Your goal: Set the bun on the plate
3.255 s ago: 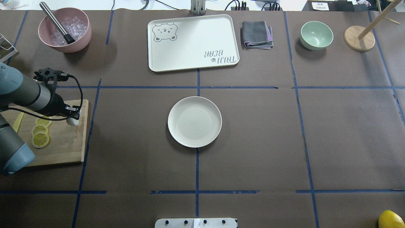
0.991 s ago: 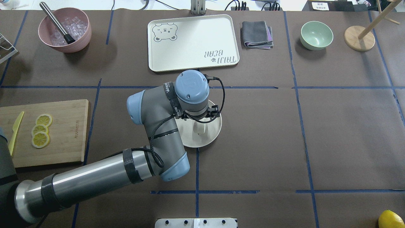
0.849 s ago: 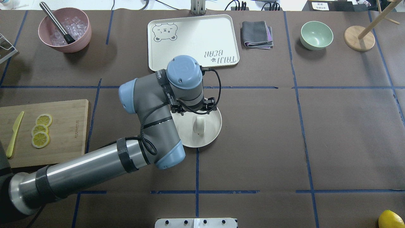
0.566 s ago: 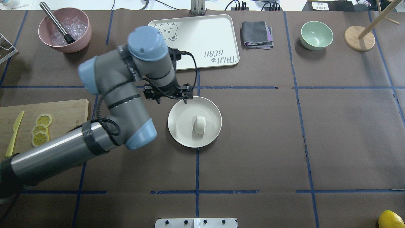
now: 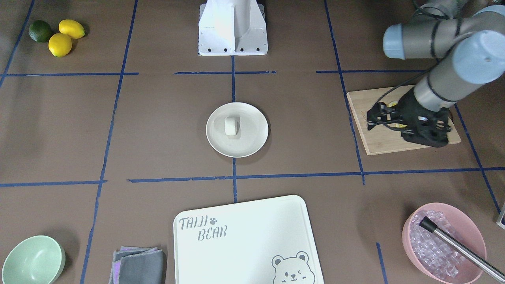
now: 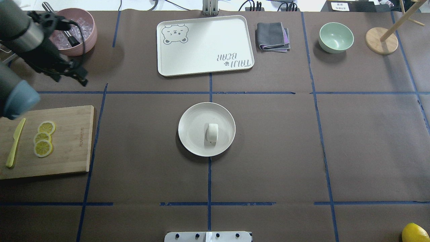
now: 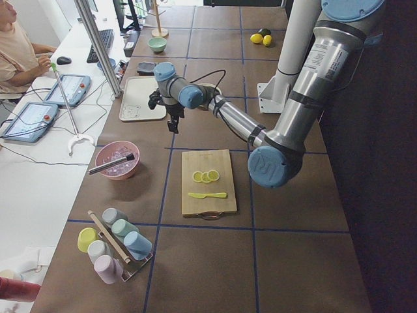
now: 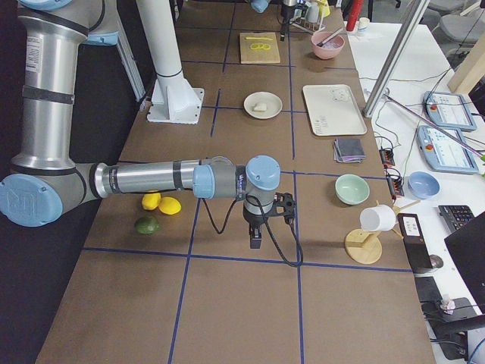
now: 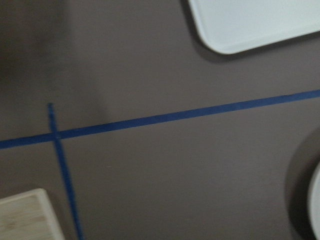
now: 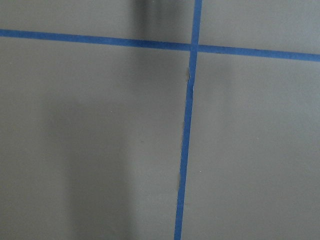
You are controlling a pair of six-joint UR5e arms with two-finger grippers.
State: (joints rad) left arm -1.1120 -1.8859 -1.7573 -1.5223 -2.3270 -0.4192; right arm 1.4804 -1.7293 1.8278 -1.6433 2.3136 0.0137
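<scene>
The bun [image 6: 212, 132], a small white lump, lies on the round cream plate [image 6: 189, 137] at the table's middle, a little right of the plate's centre. The front-facing view shows the same bun [image 5: 231, 125] on the plate [image 5: 252, 140], with nothing touching it. My left gripper [image 6: 71, 80] hangs open and empty, raised over the table's left side and far from the plate. My right gripper [image 8: 256, 241] shows only in the exterior right view, raised over bare table and empty, and I cannot tell whether it is open or closed.
A wooden cutting board [image 6: 70, 148] with lemon slices [image 6: 43, 143] and a yellow knife [image 6: 15, 143] sits at the left. At the back stand a pink bowl of ice [image 6: 87, 37], a white tray [image 6: 205, 43], a folded cloth [image 6: 272, 36], a green bowl [image 6: 336, 37] and a wooden stand [image 6: 381, 41].
My left gripper carried the bun from the cutting board to the plate, let it go there, then rose and swung back left. The bun stays on the plate.
</scene>
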